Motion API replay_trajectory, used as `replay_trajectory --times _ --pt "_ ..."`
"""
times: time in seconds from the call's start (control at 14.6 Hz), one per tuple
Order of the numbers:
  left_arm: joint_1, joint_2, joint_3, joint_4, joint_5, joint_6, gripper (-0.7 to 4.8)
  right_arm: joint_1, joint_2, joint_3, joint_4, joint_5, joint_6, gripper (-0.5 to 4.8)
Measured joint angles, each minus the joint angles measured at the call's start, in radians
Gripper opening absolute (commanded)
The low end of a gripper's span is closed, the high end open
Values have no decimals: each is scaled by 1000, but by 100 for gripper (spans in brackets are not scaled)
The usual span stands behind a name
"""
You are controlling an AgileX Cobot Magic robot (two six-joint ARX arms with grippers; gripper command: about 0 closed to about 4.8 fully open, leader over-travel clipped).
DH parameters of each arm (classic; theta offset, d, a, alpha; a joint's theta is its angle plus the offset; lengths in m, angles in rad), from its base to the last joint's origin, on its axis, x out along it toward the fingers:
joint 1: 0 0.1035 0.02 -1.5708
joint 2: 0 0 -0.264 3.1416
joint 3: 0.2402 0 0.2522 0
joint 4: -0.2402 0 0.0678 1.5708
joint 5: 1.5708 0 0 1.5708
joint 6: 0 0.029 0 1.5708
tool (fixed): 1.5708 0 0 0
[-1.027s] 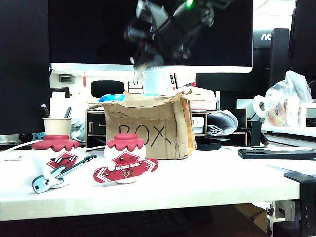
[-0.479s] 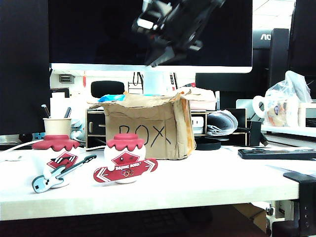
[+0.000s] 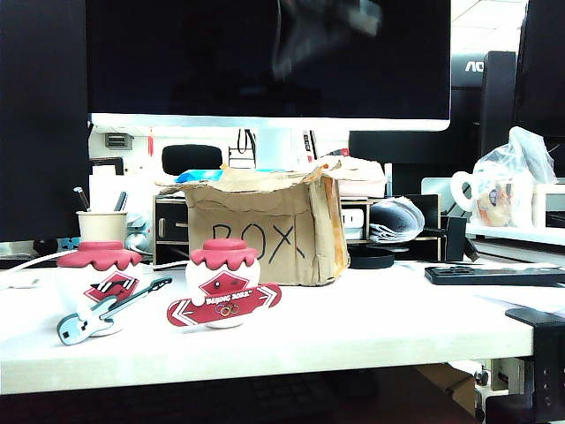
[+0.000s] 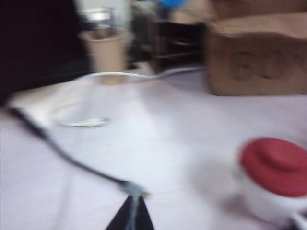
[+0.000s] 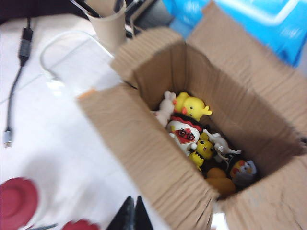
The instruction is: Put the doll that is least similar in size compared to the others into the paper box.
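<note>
A moment ago the right arm hung over the brown crumpled paper box (image 3: 265, 231) with something pale under its tip; now, in the exterior view, only a dark blur of that arm remains at the top edge against the monitor; it has lifted clear. The right hand (image 5: 132, 213) has gone from partly spread to pressed together, and it pinches nothing. We take this to mean the drop is made and the arm is retreating; the task looks all but finished.

The exterior view shows only the box's front with "BOX" written on it, not its inside; two round white dolls with red caps (image 3: 225, 281) stand in front of it on the white worktop (image 3: 380, 327), untouched. The right wrist view looks down into the box instead; there a white doll (image 5: 165, 108) with a red badge lies among yellow toy figures (image 5: 192, 106), near the front wall. We judge it the odd-sized one, though blur leaves some doubt.

The left wrist view, much blurred, shows the left hand (image 4: 133, 215) low over the worktop with its dark tips seemingly together and empty, one red cap (image 4: 276, 165) nearby, and the box beyond.
</note>
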Motion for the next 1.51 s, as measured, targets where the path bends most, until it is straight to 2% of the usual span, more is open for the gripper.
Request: replay_trajectory --times 0.07,0.21,0.27,0.41,0.48,0.62,0.75,1.03,1.51 --pt "71 -21 0 -2 -5 0 -5 48 -37 0 -33 53 0 -8" --pt "108 -66 0 -4 -8 0 -5 149 -89 -10 -95 146 0 -8" --pt "106 -93 0 -8 -8 0 -5 192 -115 -36 -89 181 0 -8" --pt "106 -92 0 2 -5 0 -5 359 -216 -172 -59 339 56 -8" --pt "106 -92 0 1 -5 0 -5 398 -238 -208 -37 378 77 -8" --pt "106 -92 0 0 -5 0 -5 562 -334 -340 54 528 102 -6" --pt "106 -92 0 0 -5 0 -5 648 -365 -385 66 621 140 -6" --pt "106 -92 0 0 -5 0 -5 685 -345 -394 49 566 158 -5" --pt "106 -92 0 0 -5 0 -5 683 -344 -394 49 564 158 -5"
